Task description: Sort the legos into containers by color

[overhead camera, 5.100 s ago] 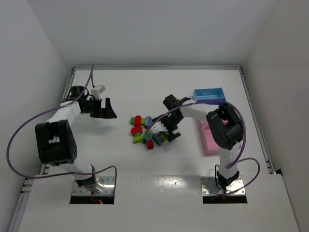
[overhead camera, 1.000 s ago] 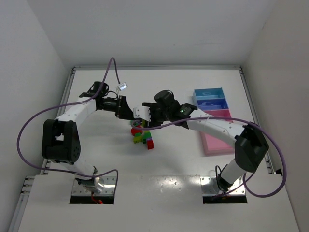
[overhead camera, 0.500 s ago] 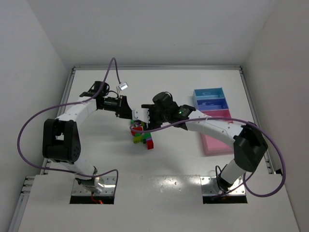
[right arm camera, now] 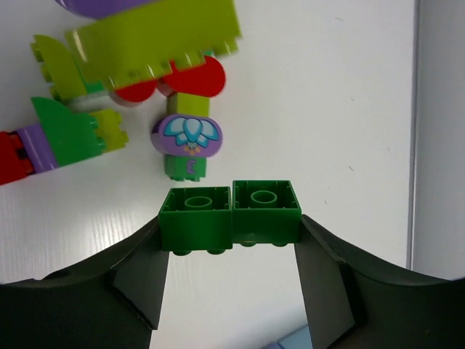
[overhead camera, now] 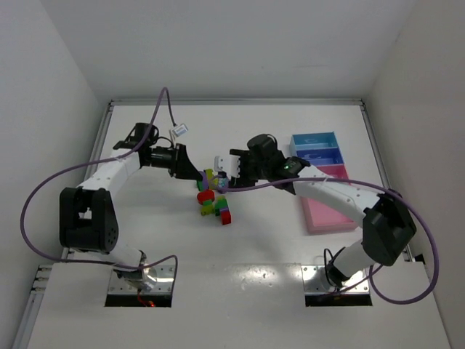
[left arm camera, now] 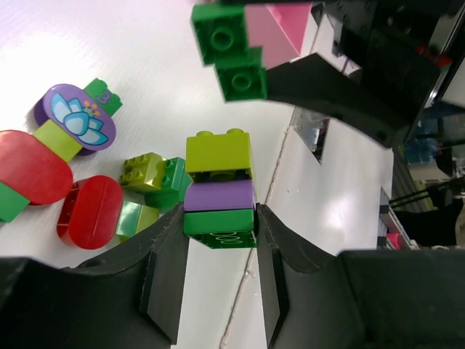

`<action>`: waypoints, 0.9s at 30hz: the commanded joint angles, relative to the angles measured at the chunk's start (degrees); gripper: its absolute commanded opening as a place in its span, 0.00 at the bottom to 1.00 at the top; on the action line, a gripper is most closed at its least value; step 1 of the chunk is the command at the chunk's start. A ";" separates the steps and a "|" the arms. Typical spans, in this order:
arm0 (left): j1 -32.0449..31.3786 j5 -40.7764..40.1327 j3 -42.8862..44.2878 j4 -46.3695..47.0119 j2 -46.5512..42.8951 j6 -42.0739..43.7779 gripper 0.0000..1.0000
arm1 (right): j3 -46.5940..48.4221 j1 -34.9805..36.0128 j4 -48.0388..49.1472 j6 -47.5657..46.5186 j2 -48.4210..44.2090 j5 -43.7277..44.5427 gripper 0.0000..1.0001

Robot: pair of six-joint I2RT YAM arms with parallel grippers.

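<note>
My left gripper (left arm camera: 220, 224) is shut on a short stack of legos (left arm camera: 219, 195): yellow-green on top, purple in the middle, green at the bottom. In the top view this stack (overhead camera: 210, 176) sits at the left gripper (overhead camera: 200, 174) just above the loose pile (overhead camera: 213, 205). My right gripper (right arm camera: 229, 233) is shut on two green bricks (right arm camera: 229, 215) side by side, held above the table. From the left wrist those green bricks (left arm camera: 231, 51) hang just beyond the stack. The containers, two blue trays (overhead camera: 315, 142) and a pink tray (overhead camera: 328, 205), stand at the right.
Loose pieces lie under both grippers: red rounded ones (left arm camera: 90, 210), a purple flower disc (left arm camera: 75, 121) on a green brick, yellow-green bricks (left arm camera: 144, 171). A green, purple and red stack (right arm camera: 43, 139) lies left in the right wrist view. White walls ring the table.
My left gripper has shut on the yellow-green, purple and green stack. The right gripper has drawn back to the right, still holding the two green bricks.
</note>
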 commanded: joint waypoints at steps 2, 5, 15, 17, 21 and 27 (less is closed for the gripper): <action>2.22 -1.03 -0.14 0.68 -4.39 1.60 0.14 | -0.60 -3.99 1.44 3.42 -4.55 1.31 0.13; 3.46 -3.57 -0.67 1.20 -5.10 1.60 0.14 | 0.19 -9.79 1.44 10.62 -5.17 2.98 0.13; 4.60 -10.52 -1.20 4.72 -7.56 -1.74 0.14 | 4.57 -30.09 -9.53 31.29 -5.70 1.77 0.13; 4.60 -11.22 -1.20 4.72 -8.35 -1.22 0.14 | 4.58 -33.16 -14.79 31.91 -6.65 -0.61 0.13; 4.60 -11.23 -2.52 5.24 -8.97 -1.21 0.14 | 2.03 -34.85 -22.45 29.72 -13.15 -2.29 0.13; 4.60 -11.23 -3.04 5.25 -8.97 -1.21 0.14 | -1.03 -37.48 -36.52 24.09 -17.38 -0.80 0.12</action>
